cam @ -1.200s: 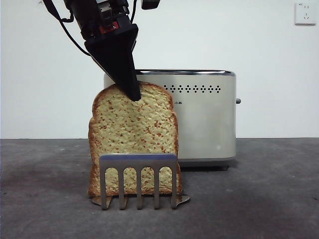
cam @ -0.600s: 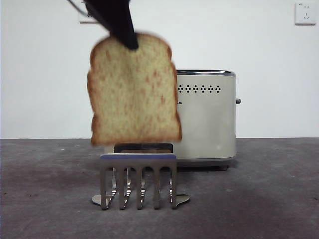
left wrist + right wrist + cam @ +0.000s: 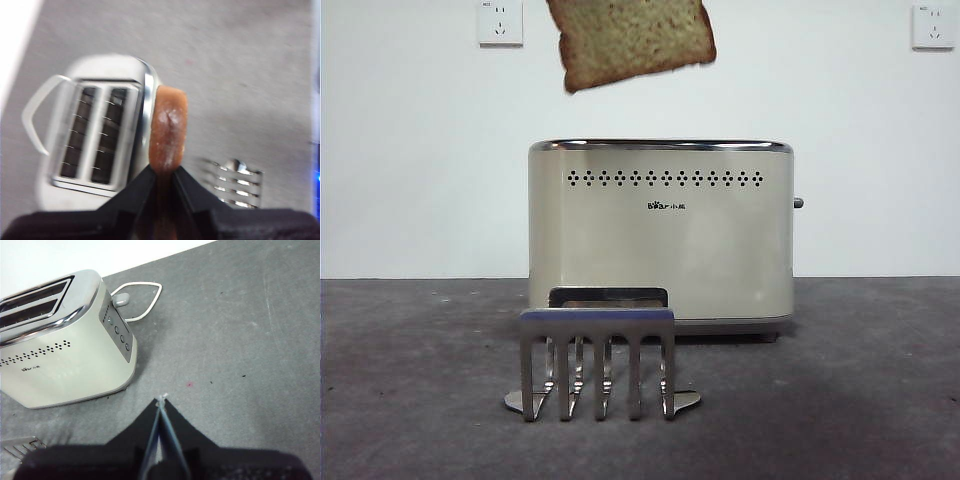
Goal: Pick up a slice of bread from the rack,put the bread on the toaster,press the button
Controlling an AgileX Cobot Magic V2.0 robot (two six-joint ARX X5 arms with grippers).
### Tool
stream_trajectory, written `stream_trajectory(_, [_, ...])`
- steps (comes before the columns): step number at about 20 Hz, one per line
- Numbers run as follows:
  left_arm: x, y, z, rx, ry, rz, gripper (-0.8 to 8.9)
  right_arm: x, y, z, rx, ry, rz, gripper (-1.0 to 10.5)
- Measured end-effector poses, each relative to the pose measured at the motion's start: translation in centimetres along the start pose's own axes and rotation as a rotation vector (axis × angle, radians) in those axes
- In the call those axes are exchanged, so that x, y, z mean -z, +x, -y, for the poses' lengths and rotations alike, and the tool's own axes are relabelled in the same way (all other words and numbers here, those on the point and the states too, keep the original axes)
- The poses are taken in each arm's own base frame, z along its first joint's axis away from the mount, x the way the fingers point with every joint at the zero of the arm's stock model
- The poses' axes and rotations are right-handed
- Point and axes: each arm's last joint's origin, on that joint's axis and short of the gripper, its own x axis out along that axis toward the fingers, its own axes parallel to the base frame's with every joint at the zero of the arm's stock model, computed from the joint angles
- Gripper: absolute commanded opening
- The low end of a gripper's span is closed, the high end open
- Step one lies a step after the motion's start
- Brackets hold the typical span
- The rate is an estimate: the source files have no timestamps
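Left hand (image 3: 162, 175) pinches the slice of bread (image 3: 632, 40) high above the toaster (image 3: 660, 235).

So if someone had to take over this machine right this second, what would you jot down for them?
Left gripper: shut on the slice of bread, holding it high in the air above the toaster.
Right gripper: shut, holding nothing, hanging over the table near the toaster's button side.
The rack stands in front of the toaster with no bread in it.
Done: bread picked out of the rack.
Left: line the slice up over a toaster slot, lower it in, then press the button. The right gripper looks the better placed for that.
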Motion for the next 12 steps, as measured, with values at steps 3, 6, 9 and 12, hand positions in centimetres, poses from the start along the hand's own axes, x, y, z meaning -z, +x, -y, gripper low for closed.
stream_trajectory(3, [-0.6,-0.4,-0.5,-0.074,0.047,0.035,-0.10,0.0,0.0,0.0,0.000,0.000,0.000,0.0])
stream_trajectory(6, [-0.8,-0.4,-0.8,-0.133,0.102,0.032,-0.10,0.0,0.0,0.0,-0.008,0.000,-0.003,0.0])
stream_trajectory(9, [-0.9,0.5,-1.1,-0.146,0.125,0.011,-0.11,0.1,0.0,0.0,-0.022,0.003,-0.017,0.0])
stream_trajectory(12, [-1.0,1.6,-1.4,-0.154,0.145,-0.003,-0.11,0.3,0.0,0.0,-0.018,0.006,-0.035,0.0])
